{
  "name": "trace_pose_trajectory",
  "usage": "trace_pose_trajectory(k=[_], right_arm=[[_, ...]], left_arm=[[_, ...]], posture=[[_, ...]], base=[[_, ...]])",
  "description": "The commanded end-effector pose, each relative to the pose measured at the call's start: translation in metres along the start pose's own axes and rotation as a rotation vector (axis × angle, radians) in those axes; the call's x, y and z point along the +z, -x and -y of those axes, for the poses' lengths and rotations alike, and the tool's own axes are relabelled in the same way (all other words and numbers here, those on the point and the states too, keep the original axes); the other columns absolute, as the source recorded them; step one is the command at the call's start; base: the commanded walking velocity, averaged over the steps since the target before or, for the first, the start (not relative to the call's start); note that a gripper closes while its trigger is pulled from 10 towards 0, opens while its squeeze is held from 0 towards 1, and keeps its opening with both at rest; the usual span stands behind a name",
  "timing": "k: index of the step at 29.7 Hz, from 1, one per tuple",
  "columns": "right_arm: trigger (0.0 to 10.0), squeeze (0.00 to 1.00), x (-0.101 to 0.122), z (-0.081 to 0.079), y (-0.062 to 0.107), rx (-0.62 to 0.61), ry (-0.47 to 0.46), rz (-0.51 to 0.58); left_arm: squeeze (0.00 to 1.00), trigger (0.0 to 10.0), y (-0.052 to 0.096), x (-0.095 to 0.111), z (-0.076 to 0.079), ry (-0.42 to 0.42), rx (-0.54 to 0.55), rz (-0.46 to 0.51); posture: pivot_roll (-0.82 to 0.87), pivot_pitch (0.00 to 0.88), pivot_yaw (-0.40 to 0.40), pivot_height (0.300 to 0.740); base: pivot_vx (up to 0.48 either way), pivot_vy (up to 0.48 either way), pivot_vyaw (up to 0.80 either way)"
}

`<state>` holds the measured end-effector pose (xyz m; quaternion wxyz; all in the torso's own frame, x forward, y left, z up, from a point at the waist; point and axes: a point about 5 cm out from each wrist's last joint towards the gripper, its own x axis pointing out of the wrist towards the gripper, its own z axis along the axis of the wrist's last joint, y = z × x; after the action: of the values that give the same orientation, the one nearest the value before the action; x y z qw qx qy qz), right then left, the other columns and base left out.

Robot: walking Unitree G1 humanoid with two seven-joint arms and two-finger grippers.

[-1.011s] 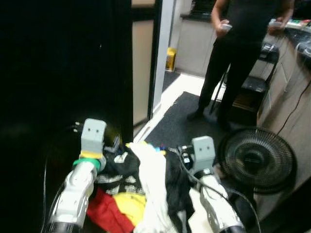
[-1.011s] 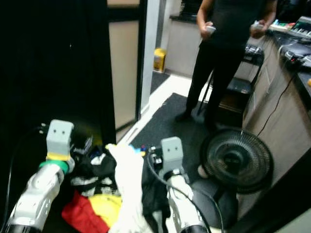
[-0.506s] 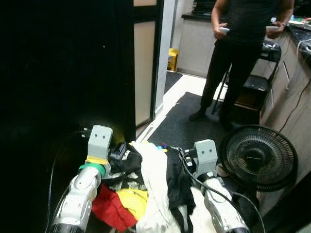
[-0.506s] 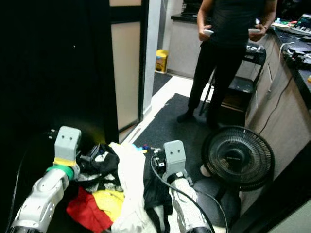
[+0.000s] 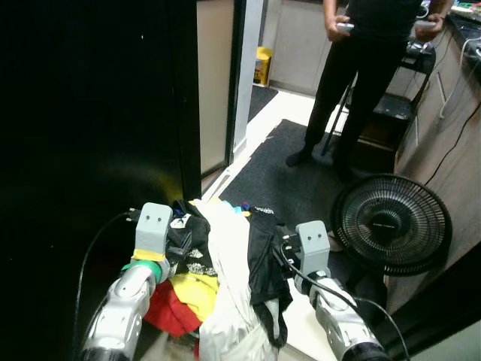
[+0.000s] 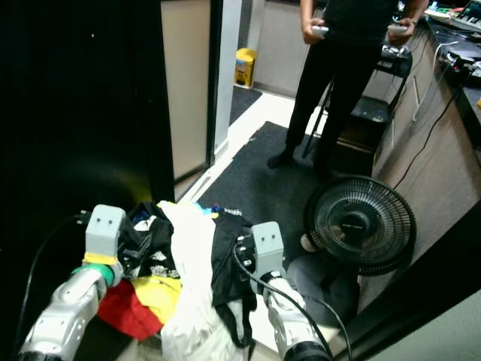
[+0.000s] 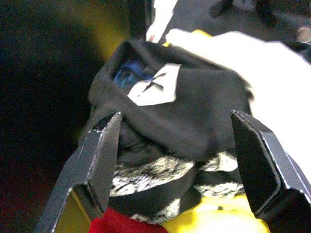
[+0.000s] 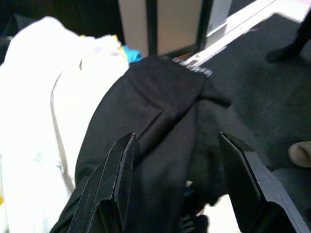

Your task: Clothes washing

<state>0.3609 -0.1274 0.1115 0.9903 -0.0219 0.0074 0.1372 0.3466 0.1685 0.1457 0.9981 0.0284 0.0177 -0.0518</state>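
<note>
Low in the frame's centre, the heap of clothes [image 5: 218, 286] is being reached for by both arms, the left gripper [image 7: 177, 160] and right gripper [image 8: 175, 179] open, each lowering over a black garment on top (reaching, not carrying).

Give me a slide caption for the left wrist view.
Open left hand straddling a black garment atop a laundry pile, white cloth alongside.

clothes [image 5: 225, 286]: soft matt cloth | fan [image 5: 391, 223]: black wire grille | arms: silver
</note>
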Motion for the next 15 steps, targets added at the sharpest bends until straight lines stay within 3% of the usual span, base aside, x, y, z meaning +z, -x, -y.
trace_pose_trajectory(k=[1,8,14,15], right_arm=[[10.0,0.0,-0.003,-0.004,-0.001,0.047,-0.038,-0.021],[10.0,0.0,0.014,-0.023,-0.013,0.179,-0.053,0.032],[10.0,0.0,0.008,-0.036,-0.013,0.24,-0.08,-0.002],[10.0,0.0,-0.002,-0.037,-0.01,0.223,-0.094,-0.045]], left_arm=[[0.0,10.0,0.002,-0.006,-0.008,-0.012,0.03,-0.031],[0.0,10.0,0.008,0.0,-0.025,-0.002,0.085,-0.018],[0.0,10.0,0.012,0.001,-0.028,0.003,0.101,-0.013],[0.0,10.0,0.013,0.0,-0.027,0.005,0.103,-0.013]], posture=[[-0.04,0.315,-0.006,0.74],[-0.03,0.355,-0.019,0.74],[-0.02,0.367,-0.04,0.74],[-0.02,0.367,-0.043,0.74]], base=[[0.0,0.0,0.0],[0.0,0.0,0.0],[0.0,0.0,0.0],[0.0,0.0,0.0]])
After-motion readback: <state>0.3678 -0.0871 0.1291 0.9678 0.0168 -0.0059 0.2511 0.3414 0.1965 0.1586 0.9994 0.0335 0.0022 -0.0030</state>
